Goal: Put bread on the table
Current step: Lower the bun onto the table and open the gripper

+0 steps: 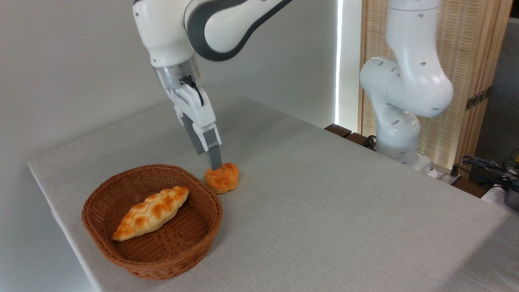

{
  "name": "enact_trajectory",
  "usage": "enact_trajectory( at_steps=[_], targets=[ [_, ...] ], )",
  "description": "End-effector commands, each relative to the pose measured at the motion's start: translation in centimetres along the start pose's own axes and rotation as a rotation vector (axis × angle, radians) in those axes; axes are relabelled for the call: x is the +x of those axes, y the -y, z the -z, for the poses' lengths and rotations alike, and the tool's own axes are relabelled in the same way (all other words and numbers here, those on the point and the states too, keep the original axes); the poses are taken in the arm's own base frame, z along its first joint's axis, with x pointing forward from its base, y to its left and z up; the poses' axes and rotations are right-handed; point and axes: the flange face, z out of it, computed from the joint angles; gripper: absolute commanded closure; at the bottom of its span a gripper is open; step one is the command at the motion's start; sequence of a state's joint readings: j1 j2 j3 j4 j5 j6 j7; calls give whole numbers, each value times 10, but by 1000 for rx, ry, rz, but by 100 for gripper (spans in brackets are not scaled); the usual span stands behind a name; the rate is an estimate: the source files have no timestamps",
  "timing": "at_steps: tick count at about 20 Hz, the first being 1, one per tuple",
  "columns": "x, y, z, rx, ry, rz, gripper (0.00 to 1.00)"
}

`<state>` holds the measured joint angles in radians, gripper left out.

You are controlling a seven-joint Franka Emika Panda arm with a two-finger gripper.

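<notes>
Matt grey cloth covers the table (324,202) — rough woven wicker basket (194,239), glossy lumpy bread (224,178).

My feed bright, evenly lit, sharp throughout. Blown-out white strip of daylight (339,61) behind counter's (324,211) far edge. Soft shadows only: faint one beside basket (152,221), dimmer patch at counter's near right corner. No glare, no blur.

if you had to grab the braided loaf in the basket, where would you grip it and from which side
Grip the braided loaf across its wide middle, coming straight down from above. It lies flat and lengthwise in the basket, whose raised wall blocks any side approach, and its ends taper to points.
</notes>
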<state>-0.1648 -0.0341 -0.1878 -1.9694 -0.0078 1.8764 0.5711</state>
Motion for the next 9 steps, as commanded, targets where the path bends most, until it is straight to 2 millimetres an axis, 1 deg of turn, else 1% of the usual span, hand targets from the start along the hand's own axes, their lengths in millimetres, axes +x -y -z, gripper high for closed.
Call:
enact_trajectory(
  at_steps=[1, 2, 4, 6, 7, 8, 9],
  targets=[
    [-27, 49, 36, 36, -74, 93, 0],
    [-35, 61, 42, 43, -84, 118, 0],
    [-40, 68, 44, 45, -88, 134, 0],
    [-50, 80, 47, 46, -97, 162, 0],
    [-50, 81, 49, 46, -101, 165, 0],
    [-49, 82, 55, 50, -114, 166, 0],
    [-50, 83, 55, 47, -114, 169, 0]
  ],
)
